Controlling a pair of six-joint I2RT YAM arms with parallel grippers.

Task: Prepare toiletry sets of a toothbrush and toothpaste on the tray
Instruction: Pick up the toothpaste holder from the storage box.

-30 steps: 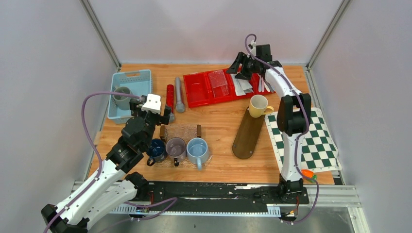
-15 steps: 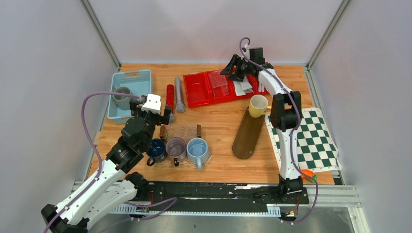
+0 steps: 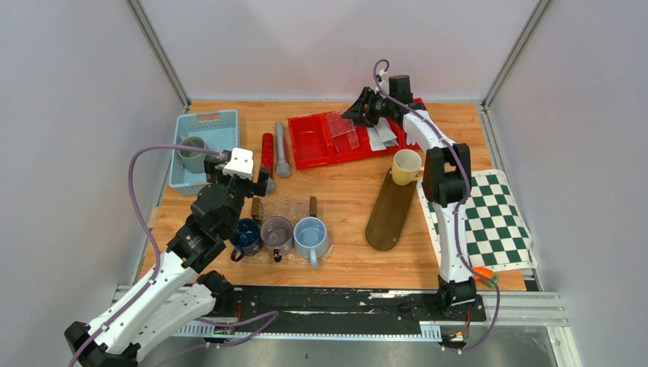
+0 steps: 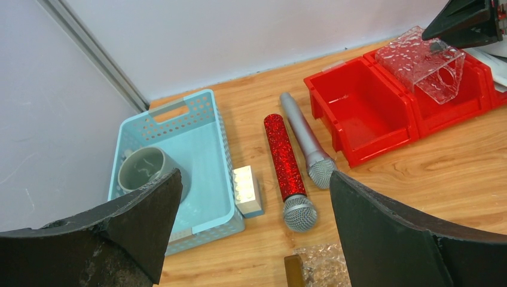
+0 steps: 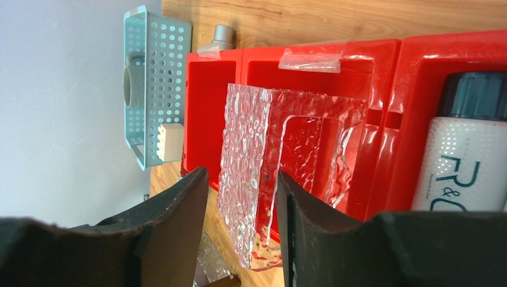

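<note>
Pale toothpaste tubes (image 3: 380, 138) lie in the right compartment of the red bin (image 3: 309, 145) at the back. One white tube with a dark cap (image 5: 466, 167) shows in the right wrist view. Thin pale toothbrushes (image 3: 411, 139) lie beside them, partly hidden by the right arm. The brown oval wooden tray (image 3: 388, 214) lies mid-table. My right gripper (image 3: 361, 109) (image 5: 240, 173) is open and empty, just above a clear textured box (image 3: 344, 131) (image 5: 281, 155) in the bin's middle compartment. My left gripper (image 3: 258, 182) (image 4: 256, 174) is wide open and empty, above the table's left side.
A yellow mug (image 3: 405, 164) stands on the tray's far end. A blue basket (image 3: 229, 122) holds a grey mug (image 4: 143, 170). Red (image 4: 284, 158) and grey (image 4: 305, 137) microphones and a cream-white brick (image 4: 248, 190) lie beside it. Three mugs (image 3: 277, 233) and a checkered mat (image 3: 489, 218) sit nearer.
My right gripper has moved left along the red bin, from over the toothpaste compartment to over the clear textured box. The left arm has not moved.
</note>
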